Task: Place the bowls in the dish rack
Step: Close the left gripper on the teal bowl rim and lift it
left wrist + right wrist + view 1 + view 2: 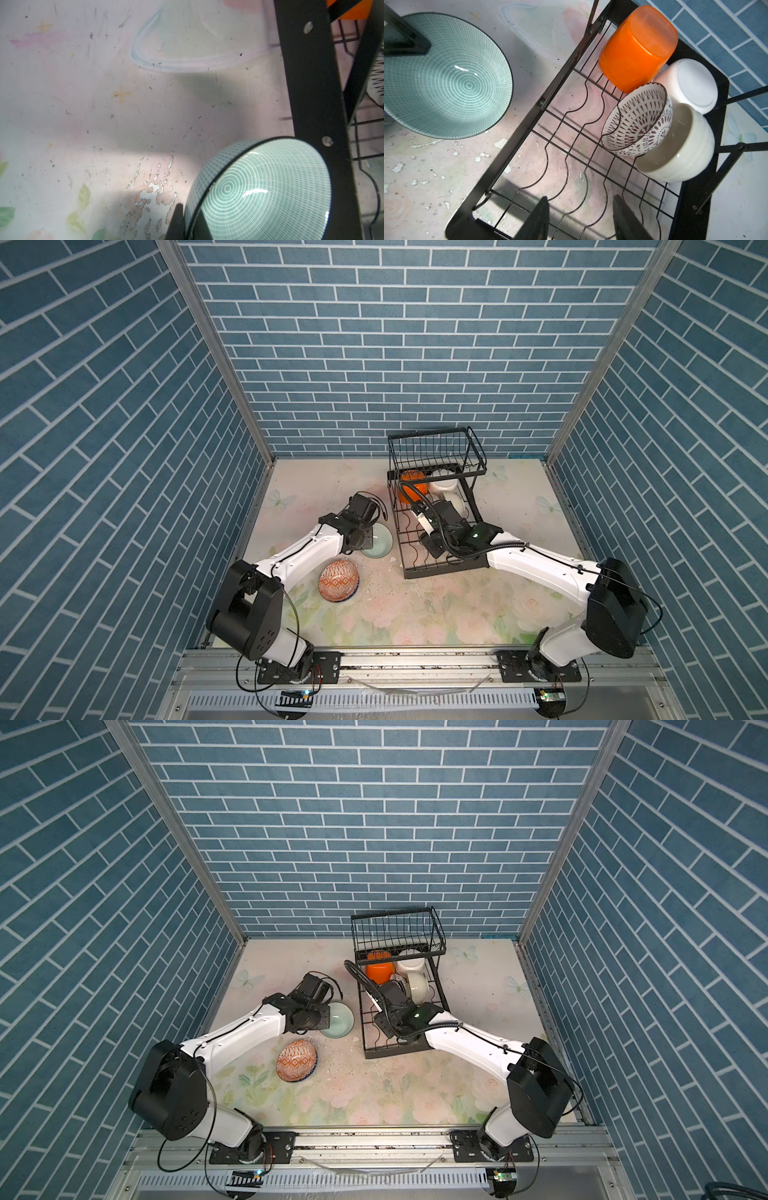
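Watching through the wrist feeds, I see my left gripper (pixel 192 221) clamped on the rim of the pale green bowl (pixel 259 193), one finger (pixel 176 220) outside the wall and the other inside. In both top views that bowl (pixel 380 545) shows just past the left wrist, held up above the flowered table (pixel 436 614) and just beside the long side of the dish rack (pixel 432 568).

My right gripper (pixel 581 218) hangs over the rack's flat base (pixel 571 145) with its jaws apart and nothing between them; only divider wires lie under it. Ahead of those fingertips (pixel 538 216), at the far end of the base under the raised basket (pixel 436 452), four bowls stand together: an orange bowl (pixel 637 47) turned bottom-out, a white bowl (pixel 689 85) beside it showing its foot, a dark patterned bowl (pixel 639 118) on edge against a cream bowl (pixel 681 149), which is tipped on its side.

Off to the side of the right gripper, beyond the rack frame, the pale green bowl (pixel 446 79) shows again with a left finger (pixel 406 39) inside it.

Behind my left wrist, nearer the arm's base, an orange patterned bowl (pixel 338 581) sits on the table, nested on a blue-rimmed one whose edge barely shows.
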